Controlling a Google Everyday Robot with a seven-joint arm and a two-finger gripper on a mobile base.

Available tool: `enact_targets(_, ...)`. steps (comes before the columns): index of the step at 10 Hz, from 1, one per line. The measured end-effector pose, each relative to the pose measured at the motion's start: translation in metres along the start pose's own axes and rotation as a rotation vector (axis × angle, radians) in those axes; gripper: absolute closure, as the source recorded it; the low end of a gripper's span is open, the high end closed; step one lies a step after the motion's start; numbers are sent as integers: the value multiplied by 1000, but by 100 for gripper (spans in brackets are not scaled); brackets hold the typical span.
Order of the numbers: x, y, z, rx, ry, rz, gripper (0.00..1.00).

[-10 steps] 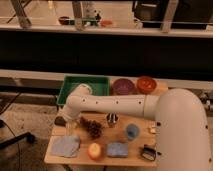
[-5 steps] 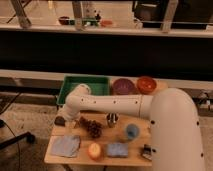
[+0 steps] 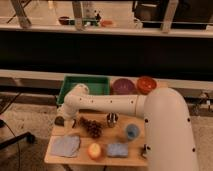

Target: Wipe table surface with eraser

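Where the white arm (image 3: 110, 102) bends down over the left rear corner of the counter (image 3: 107, 136), the gripper (image 3: 62, 118) hangs low with its jaws apart, clamped on nothing that shows. The dark eraser (image 3: 59, 121) lies right at their tips on that same corner; whether it touches them I cannot tell. Nearer the middle sit a bunch of dark grapes, a metal cup (image 3: 112, 119), a blue cup (image 3: 131, 131) and a blue sponge (image 3: 117, 149); a green tray (image 3: 85, 78) stands behind. No writing can be read on any of them.
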State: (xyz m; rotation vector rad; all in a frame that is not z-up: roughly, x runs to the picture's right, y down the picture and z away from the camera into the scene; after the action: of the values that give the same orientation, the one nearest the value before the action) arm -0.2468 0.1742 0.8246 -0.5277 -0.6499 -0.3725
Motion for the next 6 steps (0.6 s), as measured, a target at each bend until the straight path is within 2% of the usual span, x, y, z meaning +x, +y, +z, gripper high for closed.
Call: enact_targets(6, 18, 1, 8, 4, 15, 26, 20)
